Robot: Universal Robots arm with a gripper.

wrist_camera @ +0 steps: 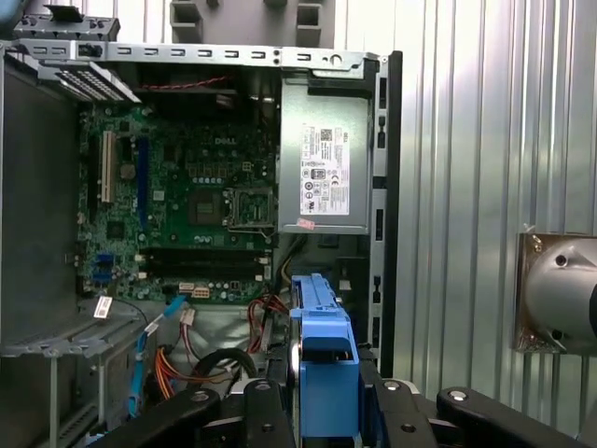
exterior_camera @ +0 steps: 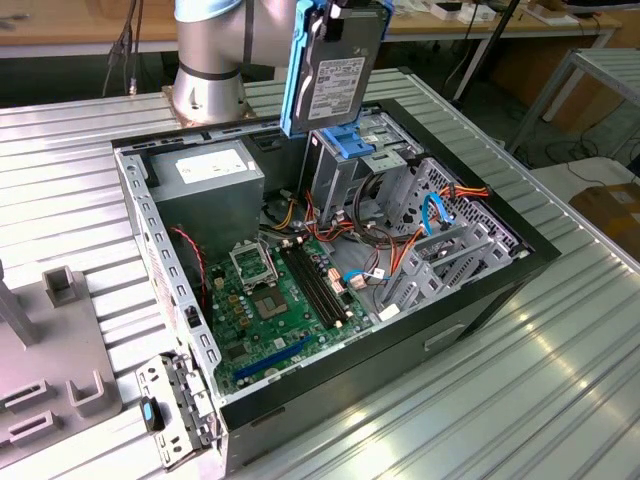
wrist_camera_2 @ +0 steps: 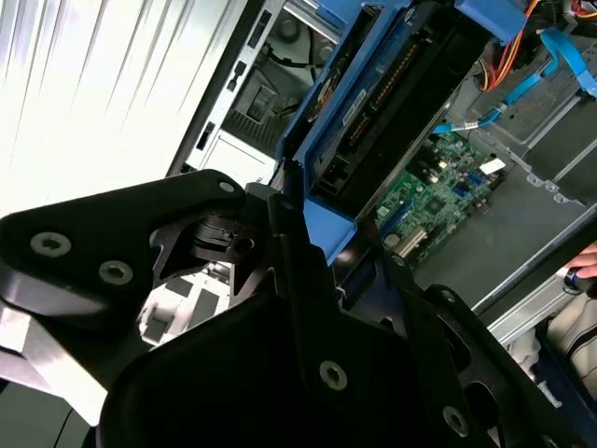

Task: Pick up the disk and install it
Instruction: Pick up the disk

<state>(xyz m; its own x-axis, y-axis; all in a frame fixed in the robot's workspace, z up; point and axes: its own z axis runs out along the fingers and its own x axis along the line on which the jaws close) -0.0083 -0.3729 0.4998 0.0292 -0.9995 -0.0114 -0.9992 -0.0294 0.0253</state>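
Observation:
The disk [exterior_camera: 338,72], a grey metal drive with a white label and a bright blue carrier rail, hangs upright in the exterior view. My gripper [exterior_camera: 345,10] is shut on its upper end. Its lower edge hovers just above the tall metal drive bay [exterior_camera: 340,185], whose top carries a blue bracket [exterior_camera: 350,143]. In the second wrist view the black fingers [wrist_camera_2: 289,233] clamp the blue frame of the disk [wrist_camera_2: 392,103]. In the first wrist view the blue carrier [wrist_camera: 325,359] sits between the fingers of my gripper [wrist_camera: 326,406], over the open case.
The open computer case [exterior_camera: 480,300] lies on a ribbed metal table. Inside are a green motherboard [exterior_camera: 275,290], a grey power supply [exterior_camera: 205,180] and orange, red and blue cables [exterior_camera: 430,215]. My arm's base [exterior_camera: 205,60] stands behind the case. Grey fixtures [exterior_camera: 60,290] sit at the exterior view's left.

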